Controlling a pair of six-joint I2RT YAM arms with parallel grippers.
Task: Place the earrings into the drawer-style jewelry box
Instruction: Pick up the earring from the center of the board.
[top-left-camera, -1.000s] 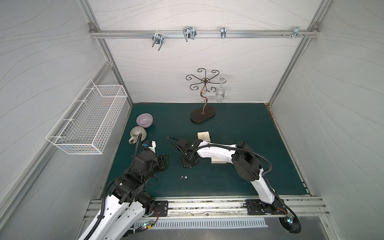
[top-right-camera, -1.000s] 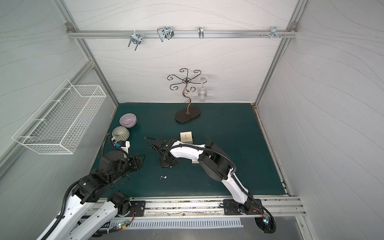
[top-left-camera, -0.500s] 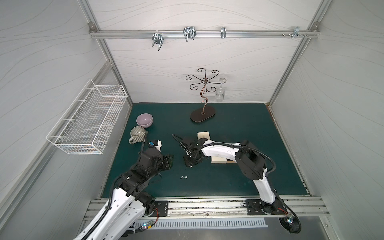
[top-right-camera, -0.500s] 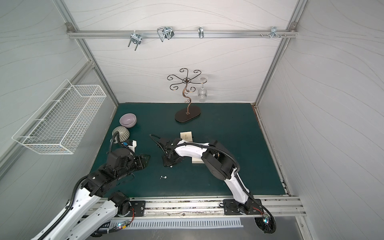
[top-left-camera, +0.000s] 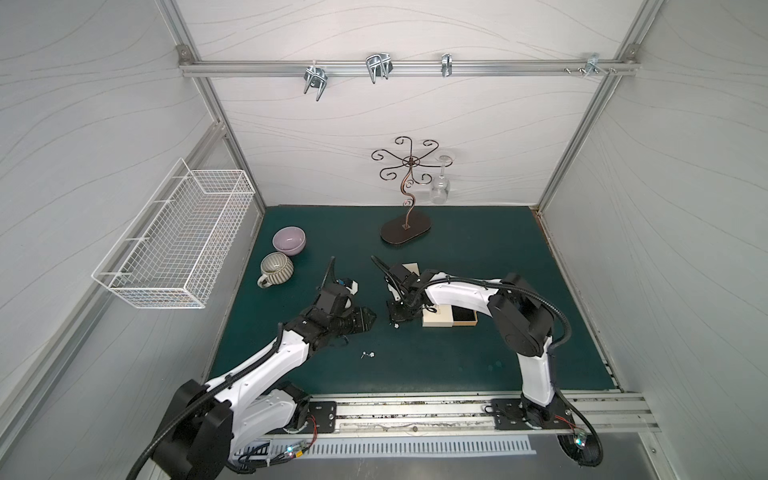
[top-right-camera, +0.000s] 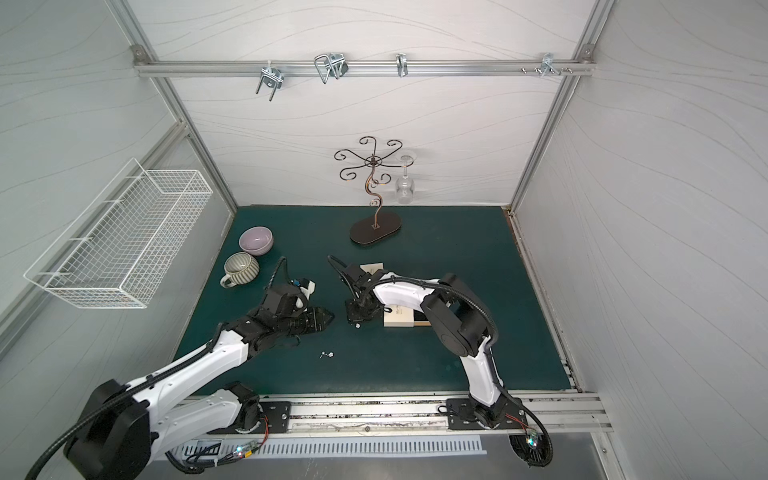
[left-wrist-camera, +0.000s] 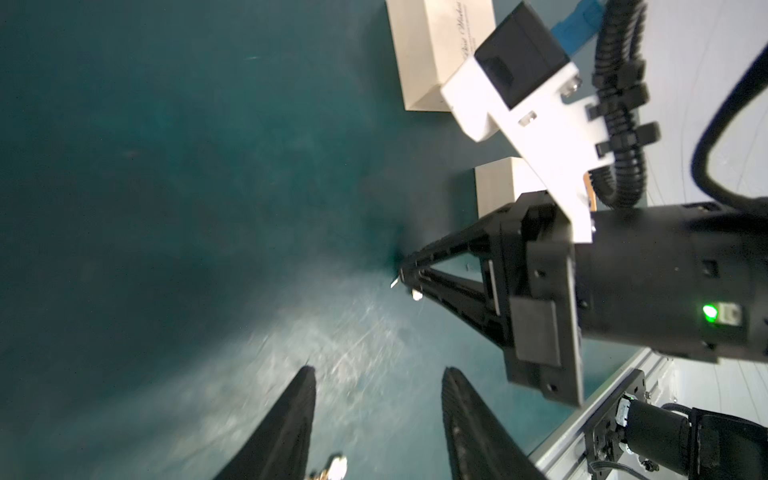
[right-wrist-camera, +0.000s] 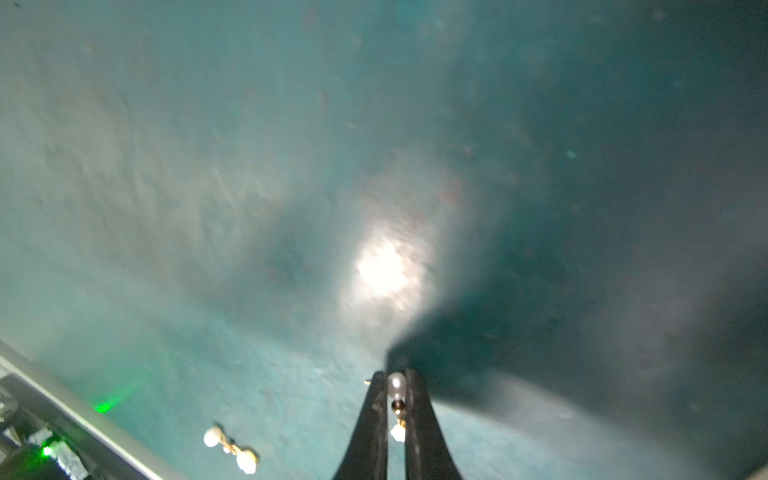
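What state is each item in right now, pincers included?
right pincer: shut
pinched earrings: clamped between the right pincer's tips
left pincer: open, empty
loose earrings: lying on the mat
drawer box: drawer slid out
glass: hanging upside down from the stand
mug: upright
bowl: upright

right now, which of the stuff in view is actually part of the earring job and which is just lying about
Part of the job:
earring pinched in the right gripper
loose earrings on the mat
drawer-style jewelry box, drawer open

Just lying about:
purple bowl
striped mug
metal stand with a wine glass
wire basket
second cream box
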